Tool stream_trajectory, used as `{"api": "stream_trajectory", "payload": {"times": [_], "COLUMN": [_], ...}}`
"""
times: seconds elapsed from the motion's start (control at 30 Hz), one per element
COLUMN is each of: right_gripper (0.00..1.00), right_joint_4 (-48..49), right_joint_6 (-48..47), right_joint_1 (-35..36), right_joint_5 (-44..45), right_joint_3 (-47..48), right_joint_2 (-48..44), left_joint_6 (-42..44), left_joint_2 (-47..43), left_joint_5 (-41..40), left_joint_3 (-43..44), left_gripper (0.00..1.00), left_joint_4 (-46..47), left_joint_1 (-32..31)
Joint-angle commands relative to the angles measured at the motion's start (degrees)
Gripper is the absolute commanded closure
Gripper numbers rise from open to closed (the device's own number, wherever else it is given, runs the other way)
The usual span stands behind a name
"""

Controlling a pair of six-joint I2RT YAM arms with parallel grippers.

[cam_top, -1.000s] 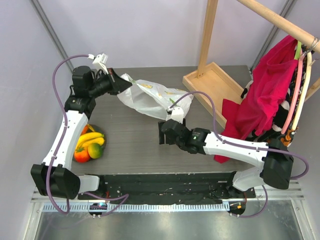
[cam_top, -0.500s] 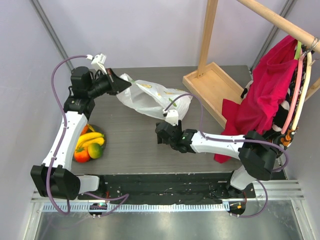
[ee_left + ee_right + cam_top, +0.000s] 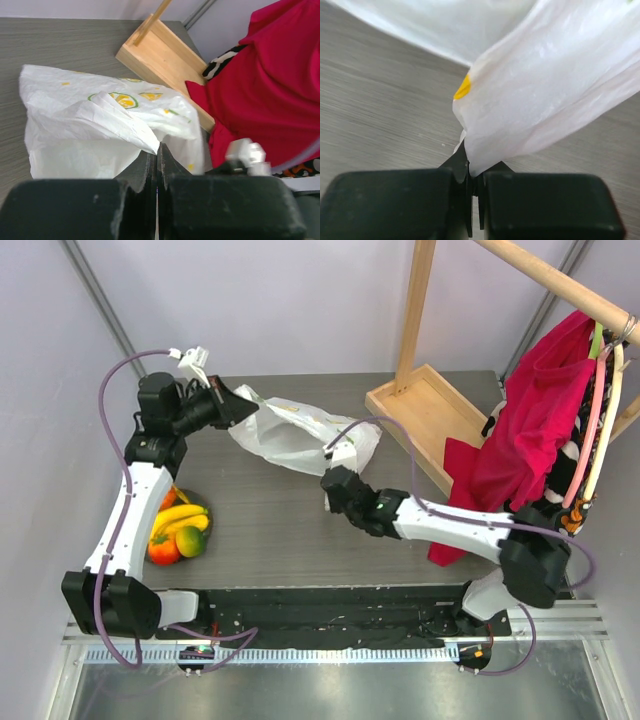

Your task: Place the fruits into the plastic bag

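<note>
Pinching plastic bag [image 3: 290, 435] with left gripper [image 3: 248, 408], upper left; clamping bag's near edge with right gripper [image 3: 333, 478], centre. Showing fruits [image 3: 178, 528] piled lower left.

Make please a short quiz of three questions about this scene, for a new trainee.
1. True or false: the left gripper and the right gripper are both shut on the plastic bag.
2. Where are the fruits? A: inside the bag. B: at the left side of the table, outside the bag. C: in the right gripper.
3. What colour is the cloth hanging at the right?

Key: 1 true; 2 B; 3 red.
</note>
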Motion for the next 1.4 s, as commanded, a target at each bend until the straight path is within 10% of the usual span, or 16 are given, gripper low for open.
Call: {"api": "stream_trajectory", "payload": {"times": [0.0, 0.33, 0.63, 0.97, 1.37], "right_gripper": [0.99, 0.99, 0.94, 0.24, 0.01], "right_joint_4": [-2.8, -12.5, -18.3, -26.1, -25.1], "right_joint_6": [-5.8, -2.3, -0.9, -7.5, -13.9], "right_joint_1": [0.2, -1.0, -2.5, -2.0, -3.3], "right_joint_5": [-1.3, -6.5, -15.4, -32.0, -14.8], "right_joint_3": [9.6, 21.5, 19.5, 21.8, 31.4], "right_joint_2": [-12.8, -23.8, -19.5, -17.1, -9.5], "left_joint_6": [5.9, 26.2, 24.4, 24.9, 27.1], "left_joint_2": [-2.4, -5.5, -8.7, -6.1, -7.6], "left_joint_5": [-4.1, -26.4, -5.9, -0.5, 1.4], "left_joint_3": [4.8, 7.5, 7.8, 7.4, 2.2], "left_gripper": [1.0, 1.0, 1.0, 1.0, 1.0], "left_joint_4": [-4.3, -18.4, -14.7, -14.5, -13.2], "left_joint_1": [1.0, 1.0, 0.8, 0.7, 0.7]}}
